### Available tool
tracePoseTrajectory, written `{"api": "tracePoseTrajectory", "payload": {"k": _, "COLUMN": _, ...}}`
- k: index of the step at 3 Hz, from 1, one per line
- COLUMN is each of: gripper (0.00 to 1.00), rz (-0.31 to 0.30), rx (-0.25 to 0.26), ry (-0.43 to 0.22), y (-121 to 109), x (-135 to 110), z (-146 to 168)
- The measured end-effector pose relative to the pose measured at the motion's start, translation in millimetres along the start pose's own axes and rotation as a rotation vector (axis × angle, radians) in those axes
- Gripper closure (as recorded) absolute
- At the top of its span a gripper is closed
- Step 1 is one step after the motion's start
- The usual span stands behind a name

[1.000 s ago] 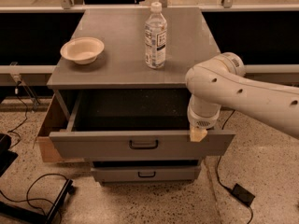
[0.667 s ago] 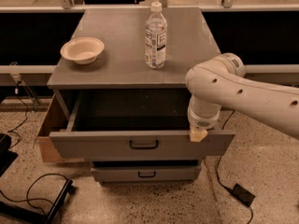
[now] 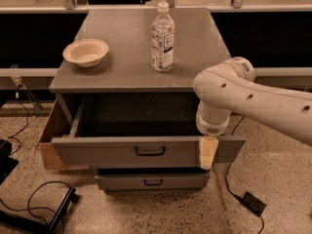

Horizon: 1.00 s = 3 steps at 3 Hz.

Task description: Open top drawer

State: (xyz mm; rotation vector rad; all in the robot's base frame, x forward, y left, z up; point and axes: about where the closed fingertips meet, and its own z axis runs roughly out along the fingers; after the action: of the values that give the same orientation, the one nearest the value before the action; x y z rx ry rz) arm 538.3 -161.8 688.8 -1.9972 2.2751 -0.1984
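The tool (image 3: 208, 152) is seen pointing downward against the right end of the front of the top drawer (image 3: 97, 152), overlapping the front's upper edge. Whether it is wide or narrow cannot be told, and no object is seen to be carried in it. The white arm (image 3: 253, 99) is extended from the right edge of the view, above and to the right of the drawer, with its rounded wrist set just above the drawer's right front corner.

The top drawer is pulled well out from under the table (image 3: 122, 67), so that its dark inside is exposed. A small black bar handle (image 3: 149, 151) is fixed at the middle of the drawer front, left of the tool and apart from it. Just below the drawer, a narrower drawer (image 3: 126, 182) is seen, set further back.

Above and behind the drawer, on the table top, a clear water bottle (image 3: 162, 38) is stood upright, and a pale bowl (image 3: 86, 52) is placed to its left, well apart from it. To the left of the drawer a brown cardboard box (image 3: 48, 140) is seen. On the speckled floor (image 3: 161, 213), dark cables (image 3: 34, 194) are laid below the drawer to the left, and a small black adapter (image 3: 254, 203) below to the right.
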Motion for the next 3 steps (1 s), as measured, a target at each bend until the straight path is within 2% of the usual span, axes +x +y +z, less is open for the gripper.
{"api": "tracePoseTrajectory", "payload": {"k": 1, "gripper": 0.00, "rz": 0.000, "rx": 0.000, "ry": 0.000, "y": 0.0, "x": 0.0, "z": 0.0}}
{"api": "tracePoseTrajectory", "payload": {"k": 2, "gripper": 0.17, "rz": 0.006, "rx": -0.015, "ry": -0.012, "y": 10.0, "x": -11.2, "z": 6.7}}
{"api": "tracePoseTrajectory", "payload": {"k": 3, "gripper": 0.40, "rz": 0.038, "rx": -0.061, "ry": -0.059, "y": 49.5, "x": -24.7, "z": 11.6}}
